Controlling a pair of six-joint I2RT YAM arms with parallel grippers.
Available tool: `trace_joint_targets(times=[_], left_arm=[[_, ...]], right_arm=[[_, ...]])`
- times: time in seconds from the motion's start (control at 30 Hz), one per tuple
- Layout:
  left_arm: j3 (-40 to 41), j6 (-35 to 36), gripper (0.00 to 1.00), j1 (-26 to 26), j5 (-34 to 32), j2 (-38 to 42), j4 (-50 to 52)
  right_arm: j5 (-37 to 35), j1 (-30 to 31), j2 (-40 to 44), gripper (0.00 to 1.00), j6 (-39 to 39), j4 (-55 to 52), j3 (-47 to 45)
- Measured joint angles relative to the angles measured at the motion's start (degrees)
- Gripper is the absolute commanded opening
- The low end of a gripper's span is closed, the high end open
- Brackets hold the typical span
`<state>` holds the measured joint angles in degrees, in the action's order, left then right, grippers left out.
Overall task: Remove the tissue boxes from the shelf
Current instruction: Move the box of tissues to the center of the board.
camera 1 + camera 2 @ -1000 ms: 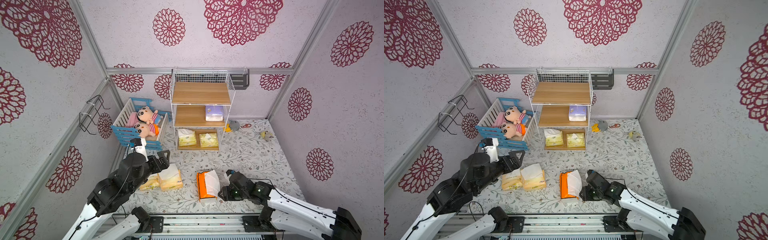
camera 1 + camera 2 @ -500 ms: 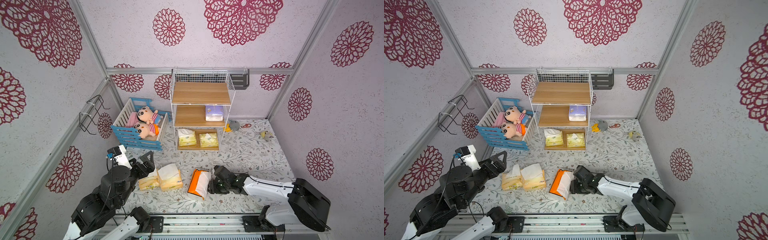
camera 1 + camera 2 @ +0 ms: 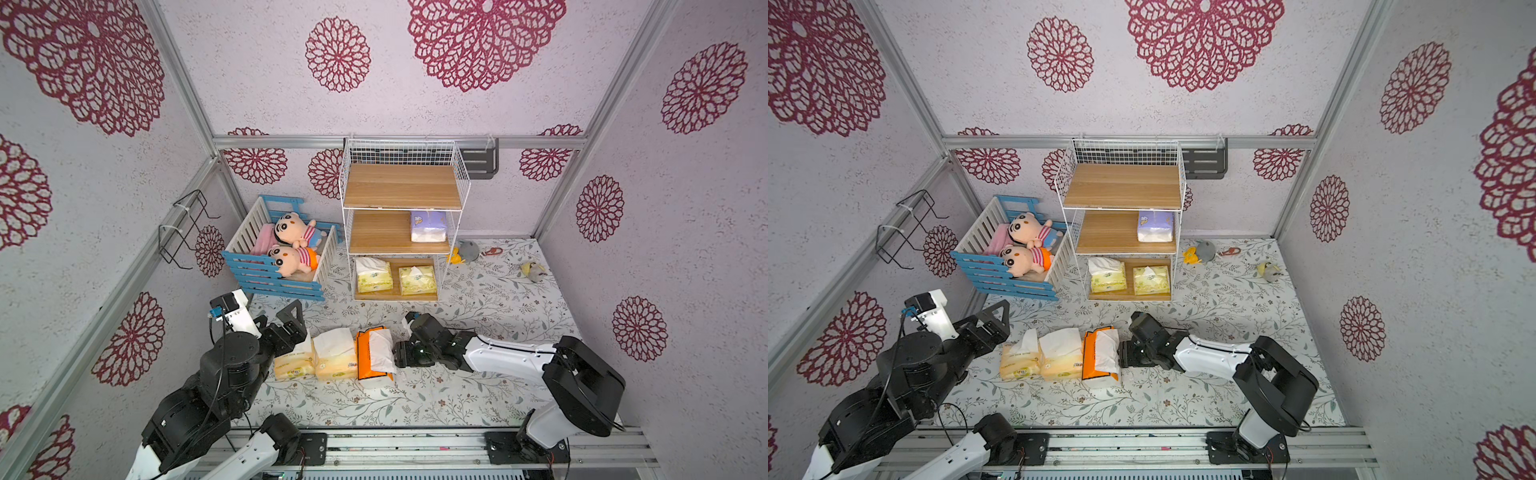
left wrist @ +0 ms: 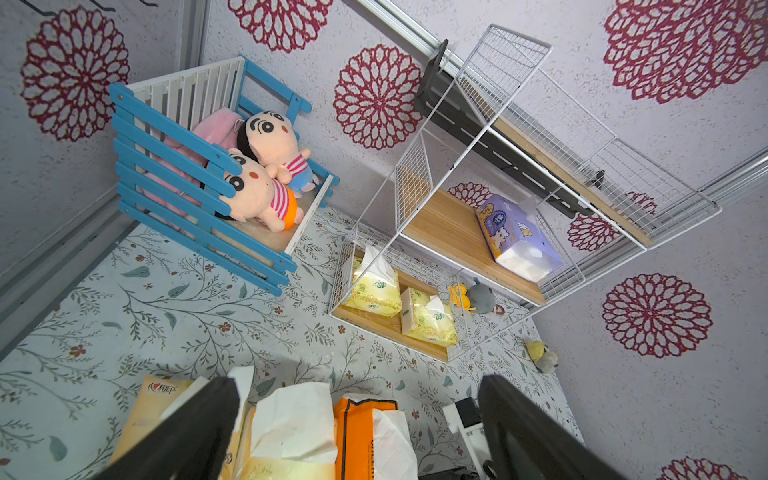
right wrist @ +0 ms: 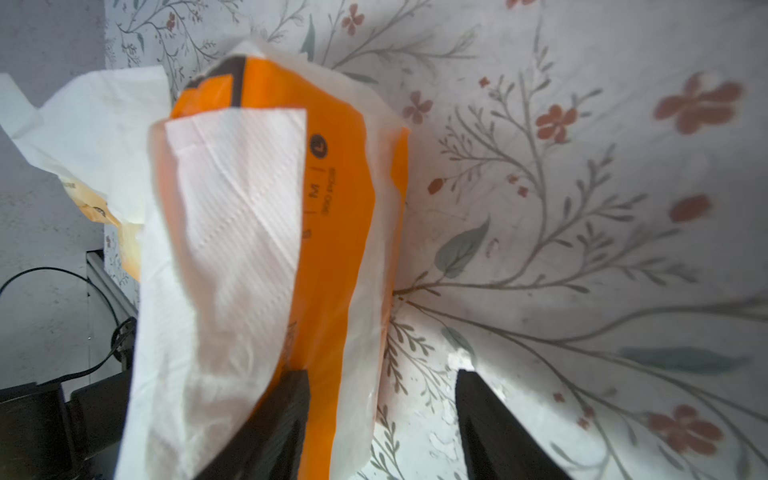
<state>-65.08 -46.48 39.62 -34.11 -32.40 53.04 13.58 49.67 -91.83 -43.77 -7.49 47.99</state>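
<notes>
Since one second earlier, the right arm has moved the orange pack sideways and laid it against the two peach packs, and the left arm has drawn back from above them. The right pincer has its jaws spread. One finger overlaps the end of the orange pack and the other stands clear of it over the tabletop, so the pack is judged released. The left pincer is spread wide and empty, raised beside the peach packs. Three packs lie in a row on the tabletop, touching side by side, well apart from the shelf. Three remain: the lavender pack at the right end of the middle board, and two yellow packs side by side on the bottom board. The top board is bare. The task is judged about half complete. The orange pack carries an "M" and a circled "L" separated by bars, and the smaller print beside them is blurred. One peach pack bears a red heart logo with Chinese characters, too small to read. The lavender pack shows cartoon figures only.
</notes>
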Motion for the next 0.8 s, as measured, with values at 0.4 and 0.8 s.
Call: trace_joint_targets(times=[0.4,0.8], left_arm=[[-0.5,-0.3,0.97,0.0,-0.9,0.1,0.4],[-6.4,2.5,0.97,0.0,2.5,-7.6,-0.5]], right_arm=[[1.6,2.0,-8.7,0.68,-2.4,5.7,5.1],[-12.6,1.3,-1.2,0.99,3.1,-7.4,10.6]])
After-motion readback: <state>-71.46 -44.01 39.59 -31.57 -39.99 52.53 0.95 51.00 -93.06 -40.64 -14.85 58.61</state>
